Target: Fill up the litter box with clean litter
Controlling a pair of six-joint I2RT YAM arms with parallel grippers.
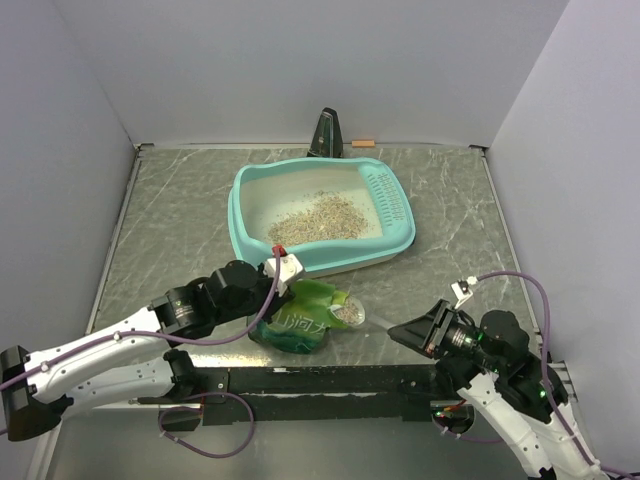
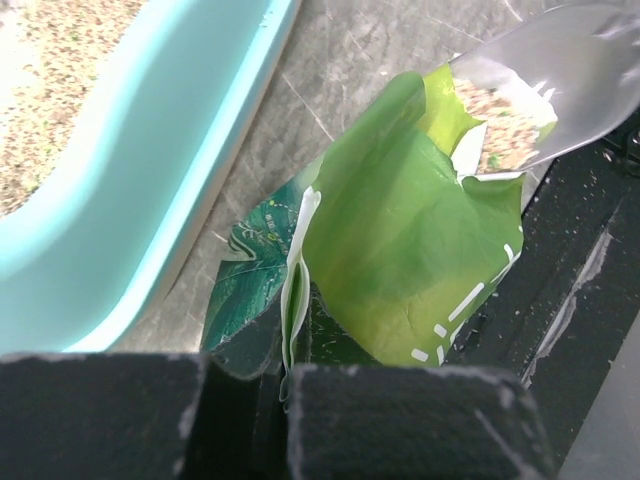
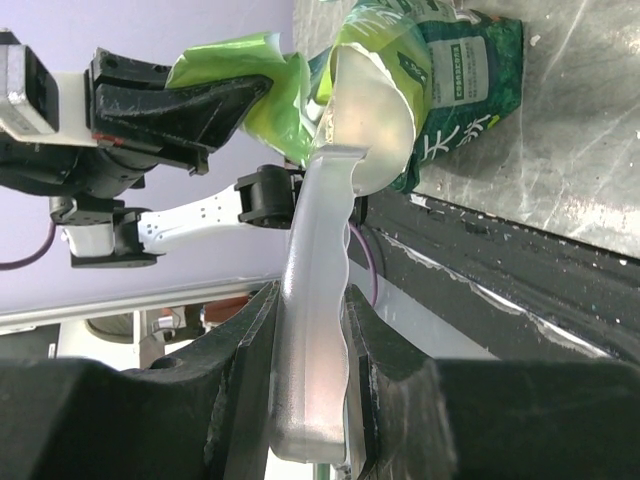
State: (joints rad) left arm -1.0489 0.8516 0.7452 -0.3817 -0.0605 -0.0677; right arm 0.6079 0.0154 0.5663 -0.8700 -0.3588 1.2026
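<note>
The teal litter box (image 1: pixel 345 260) sits mid-table with a loose heap of clean litter (image 1: pixel 318 218) inside; its rim (image 2: pixel 150 200) also shows in the left wrist view. In front of it stands a green printed bag (image 1: pixel 298 322). My left gripper (image 1: pixel 285 272) is shut on the bag's top edge (image 2: pixel 290 300), holding the mouth up. My right gripper (image 1: pixel 398 332) is shut on the handle of a translucent scoop (image 3: pixel 315 290). The scoop's bowl (image 1: pixel 348 314) is at the bag's mouth with granules in it (image 2: pixel 500 125).
A black rail (image 1: pixel 330 380) runs along the near table edge just under the bag. A dark pyramid-shaped object (image 1: pixel 325 133) and a small orange stick (image 1: pixel 362 143) lie at the back wall. Grey walls close in both sides.
</note>
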